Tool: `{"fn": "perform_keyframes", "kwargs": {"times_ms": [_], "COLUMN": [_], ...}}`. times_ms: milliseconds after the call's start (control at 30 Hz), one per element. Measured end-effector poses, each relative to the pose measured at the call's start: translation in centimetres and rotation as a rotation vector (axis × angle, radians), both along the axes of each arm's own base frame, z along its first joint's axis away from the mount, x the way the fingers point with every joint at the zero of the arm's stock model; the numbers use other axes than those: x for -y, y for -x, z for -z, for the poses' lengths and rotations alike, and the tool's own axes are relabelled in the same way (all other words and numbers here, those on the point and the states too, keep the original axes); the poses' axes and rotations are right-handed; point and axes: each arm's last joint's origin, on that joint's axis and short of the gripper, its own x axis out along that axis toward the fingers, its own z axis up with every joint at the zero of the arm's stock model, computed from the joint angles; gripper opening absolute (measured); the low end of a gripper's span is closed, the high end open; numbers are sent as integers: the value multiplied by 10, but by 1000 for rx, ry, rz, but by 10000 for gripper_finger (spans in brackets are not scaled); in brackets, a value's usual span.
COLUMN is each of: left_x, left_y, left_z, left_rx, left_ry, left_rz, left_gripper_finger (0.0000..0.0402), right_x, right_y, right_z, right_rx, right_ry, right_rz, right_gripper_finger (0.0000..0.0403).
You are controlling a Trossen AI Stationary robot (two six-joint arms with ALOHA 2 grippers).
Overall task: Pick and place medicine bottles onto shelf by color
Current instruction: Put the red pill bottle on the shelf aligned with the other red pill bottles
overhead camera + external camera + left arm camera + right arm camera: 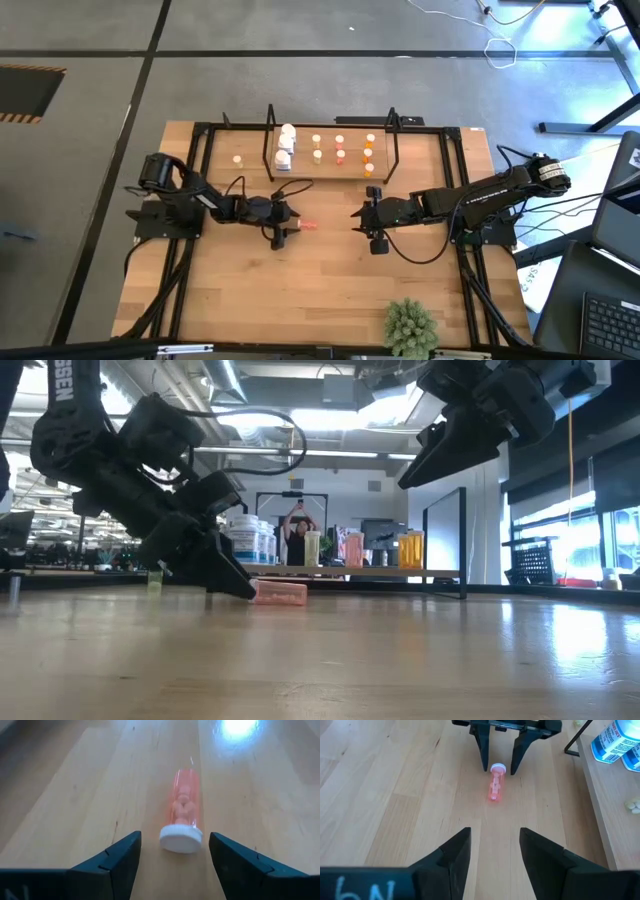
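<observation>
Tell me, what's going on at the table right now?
Left gripper open, low, straddling the cap of a pink bottle lying on its side. Right gripper open, raised, waiting. Nothing in the way.

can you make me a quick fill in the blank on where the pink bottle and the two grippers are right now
1. The pink bottle is lying on its ____ on the wooden table.
2. The cap of the pink bottle points toward the ____ gripper, whose fingers are open on either side of it.
3. The right gripper is open and holds ____.
4. The white bottles stand at the ____ end of the shelf in the high view.

Missing words: side; left; nothing; left
</observation>
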Motion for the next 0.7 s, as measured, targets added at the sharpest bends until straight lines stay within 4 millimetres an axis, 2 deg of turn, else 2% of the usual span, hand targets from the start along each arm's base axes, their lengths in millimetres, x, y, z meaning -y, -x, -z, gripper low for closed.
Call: {"fn": "perform_keyframes", "kwargs": {"times_ms": [467,700], "left_x": [2,2], "left_y": [-1,-1], "left_z": [6,6], "left_rx": [0,-2], "left_ry": [20,-25], "left_rz": [-1,25], "left_gripper_finger": [229,222], "right_x": [0,0], "right_y": [0,0], "right_z": [0,0], "right_rx": [0,0], "right_ry": [-1,0], "right_rz": [1,1], "right_gripper_finger": [171,171]}}
